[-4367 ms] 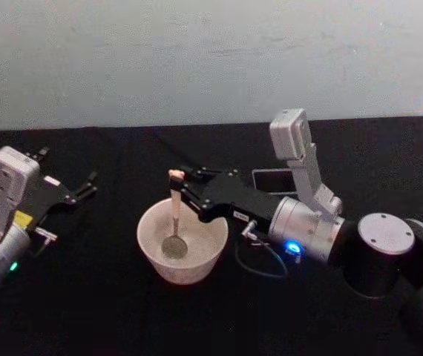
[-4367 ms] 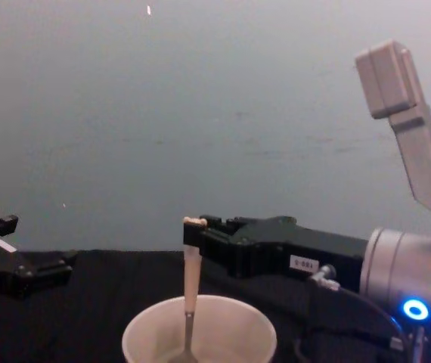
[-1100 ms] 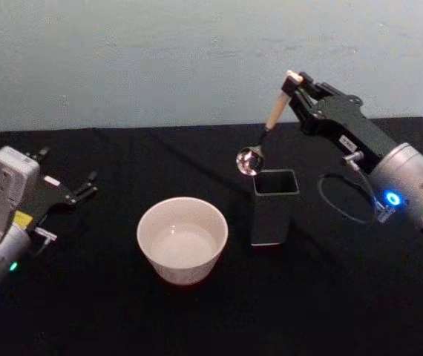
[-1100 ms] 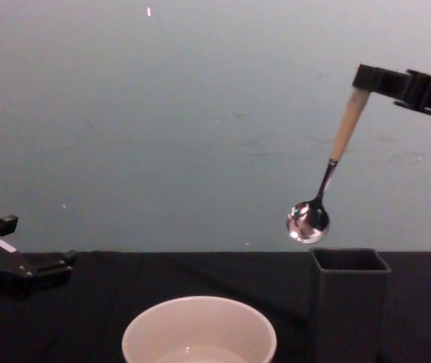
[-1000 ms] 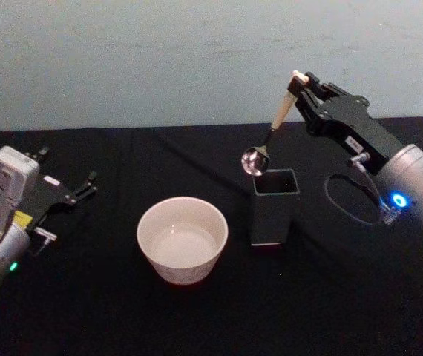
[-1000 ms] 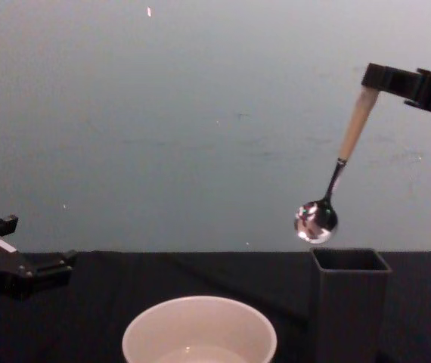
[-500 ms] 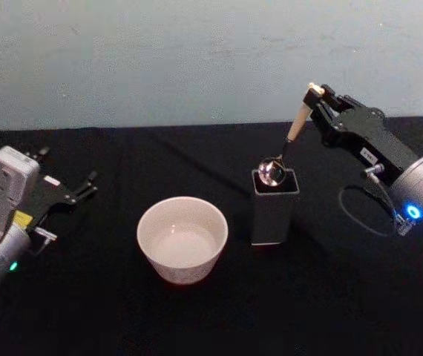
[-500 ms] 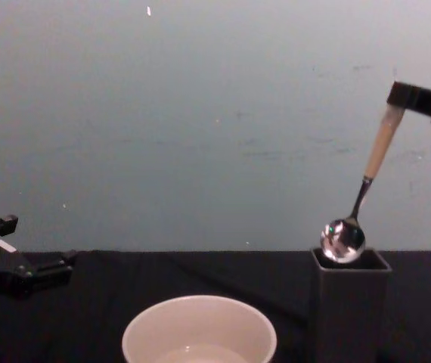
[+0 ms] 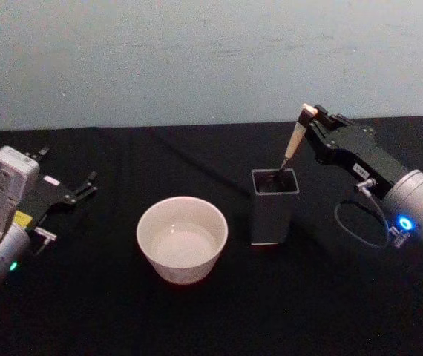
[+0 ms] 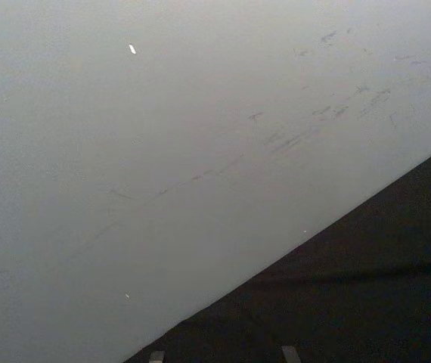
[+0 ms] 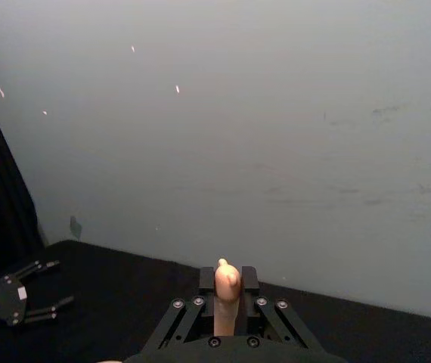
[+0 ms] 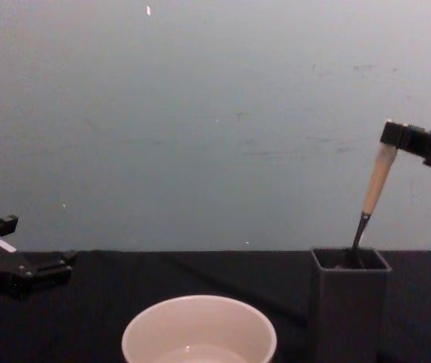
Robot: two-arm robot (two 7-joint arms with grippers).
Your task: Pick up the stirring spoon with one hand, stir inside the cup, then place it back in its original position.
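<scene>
The stirring spoon point(image 9: 293, 144) stands tilted with its metal bowl hidden down inside the dark grey square holder point(image 9: 274, 208). My right gripper point(image 9: 309, 113) is shut on the top of the cream handle, above and to the right of the holder. From the chest, the handle point(image 12: 375, 186) slants up from the holder point(image 12: 349, 302) to the gripper point(image 12: 394, 135). The right wrist view has the bear-head end point(image 11: 227, 287) pinched between the fingers. The cream cup point(image 9: 182, 237) sits left of the holder with some water in it. My left gripper point(image 9: 84, 185) rests open at the far left.
A black cloth covers the table point(image 9: 107, 311), and a pale wall point(image 9: 197, 52) rises right behind it. The right arm's cable loop point(image 9: 360, 222) hangs to the right of the holder. The cup and the holder stand a short gap apart.
My right gripper has come down with the spoon: its bowl was at the holder's rim half a second ago and now sits inside. The left arm has not moved.
</scene>
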